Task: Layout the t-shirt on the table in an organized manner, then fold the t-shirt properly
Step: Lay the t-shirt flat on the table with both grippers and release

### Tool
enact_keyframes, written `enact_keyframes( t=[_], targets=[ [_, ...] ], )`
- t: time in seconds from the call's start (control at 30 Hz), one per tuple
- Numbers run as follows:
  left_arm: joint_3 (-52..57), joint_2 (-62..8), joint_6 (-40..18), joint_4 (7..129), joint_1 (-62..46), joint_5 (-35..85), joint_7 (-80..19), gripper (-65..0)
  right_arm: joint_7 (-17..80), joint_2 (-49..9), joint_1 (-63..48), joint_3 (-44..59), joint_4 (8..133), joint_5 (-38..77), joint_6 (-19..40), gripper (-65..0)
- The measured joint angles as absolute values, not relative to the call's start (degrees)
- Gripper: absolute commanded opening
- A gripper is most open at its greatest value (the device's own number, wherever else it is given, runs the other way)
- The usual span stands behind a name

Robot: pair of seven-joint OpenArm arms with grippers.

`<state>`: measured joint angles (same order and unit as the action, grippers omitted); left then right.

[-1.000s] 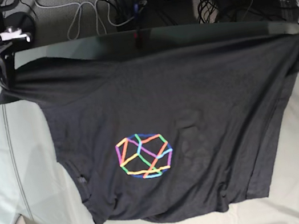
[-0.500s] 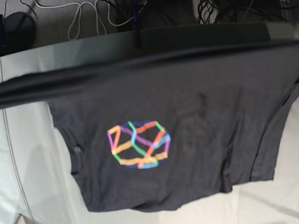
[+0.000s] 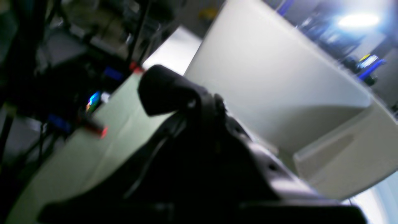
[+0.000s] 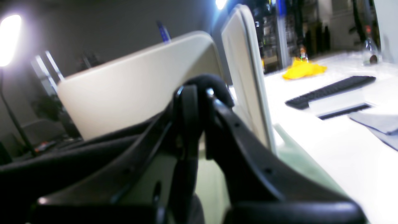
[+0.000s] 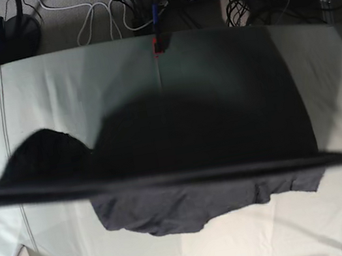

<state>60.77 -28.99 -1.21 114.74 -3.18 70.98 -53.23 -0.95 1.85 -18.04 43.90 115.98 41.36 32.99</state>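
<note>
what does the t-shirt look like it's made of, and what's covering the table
The t-shirt: soft, matte black knit fabric, probably cotton, though the weave is too small to confirm. It drapes limply from a taut stretched edge, its lower hem rumpling on the table. The table: pale grey-green cloth cover, judging by its matte look and faint straight creases; what lies underneath is hidden.

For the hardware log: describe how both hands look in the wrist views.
Left hand: matte black, rounded fingertip pad, moulded black body with small holes. Right hand: also black, two curved fingers with small silver screws near the tips and holes along the body.
</note>
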Motion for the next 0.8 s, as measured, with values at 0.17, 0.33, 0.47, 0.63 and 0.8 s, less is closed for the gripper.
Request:
enact_keyframes(
  t=[0.17, 0.33, 0.47, 0.63, 0.8],
  targets=[
    [57.5, -33.6, -1.2, 113.9, 10.8, 71.2, -52.5, -64.9, 5.8, -0.4, -4.1, 43.8, 116.0, 41.4, 33.1, -65.0],
    [56.0, -34.5, -1.1, 113.4, 16.2, 71.2, -52.5, -64.9, 8.8, -2.5, 5.6, 44.1, 115.8, 41.4, 32.9, -65.0],
    [50.9, -34.0, -1.1, 112.4, 21.6, 71.4, -52.5, -64.9, 10.5, -2.7, 14.9, 43.9, 116.0, 41.4, 32.7, -65.0],
    [51.1, -30.3, -1.0, 111.0, 24.4, 71.2, -52.8, -64.9, 10.8, -6.7, 21.9, 44.0, 115.8, 41.5, 33.0, -65.0],
    [45.8, -27.4, -0.6, 107.6, 32.1, 70.6, -52.4, -64.9, 10.6, -7.1, 31.6, 40.8, 115.5, 41.8, 32.2, -65.0]
  ],
)
